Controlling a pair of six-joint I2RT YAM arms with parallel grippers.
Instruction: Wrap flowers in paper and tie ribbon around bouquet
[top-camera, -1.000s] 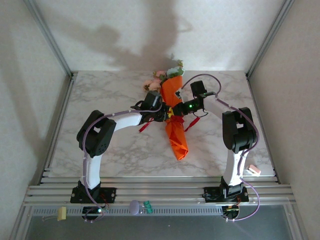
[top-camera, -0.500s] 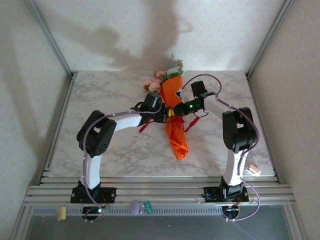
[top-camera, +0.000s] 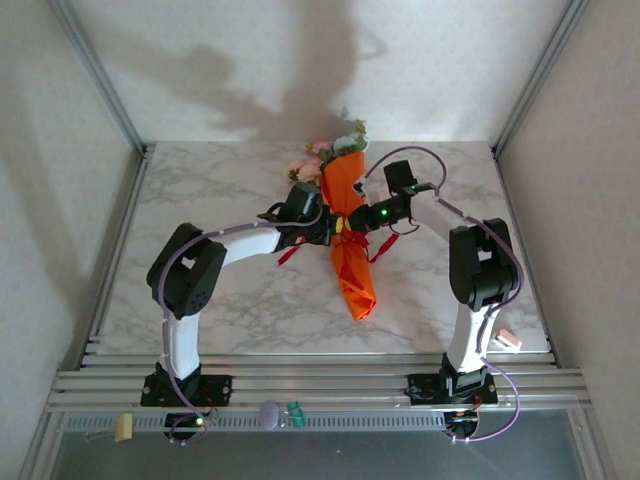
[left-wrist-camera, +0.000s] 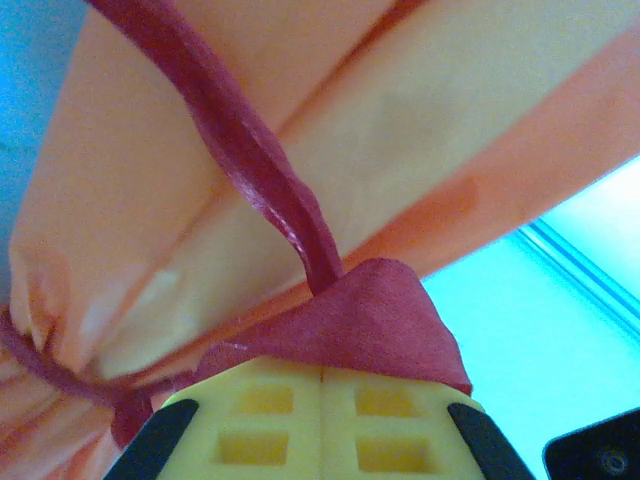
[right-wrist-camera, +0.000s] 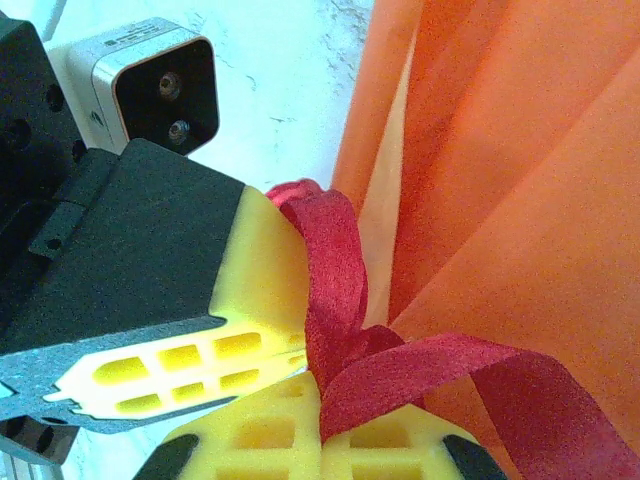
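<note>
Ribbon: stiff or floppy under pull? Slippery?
Probably floppy: the ribbon twists and creases between the paper and the left pincer. Likely light and thin, since it folds sharply where the right pincer pinches it. Its sheen hints it could slip through a loose knot.

Paper (top-camera: 352, 270): bright orange outside, paler peach-yellow underside in left wrist view. Ribbon (right-wrist-camera: 340, 280): deep red w/ satin sheen. Flowers (top-camera: 335, 148): pink & pale mint-white heads, green leaves. Surface (top-camera: 200, 190): white marble pattern w/ grey veins. Left pincer (left-wrist-camera: 322, 375) & right pincer (right-wrist-camera: 320, 430): yellow pads, black housings. Left arm (top-camera: 250, 240) & right arm (top-camera: 463, 340): white links, black joints. Green light (top-camera: 382, 212) on right arm.
</note>
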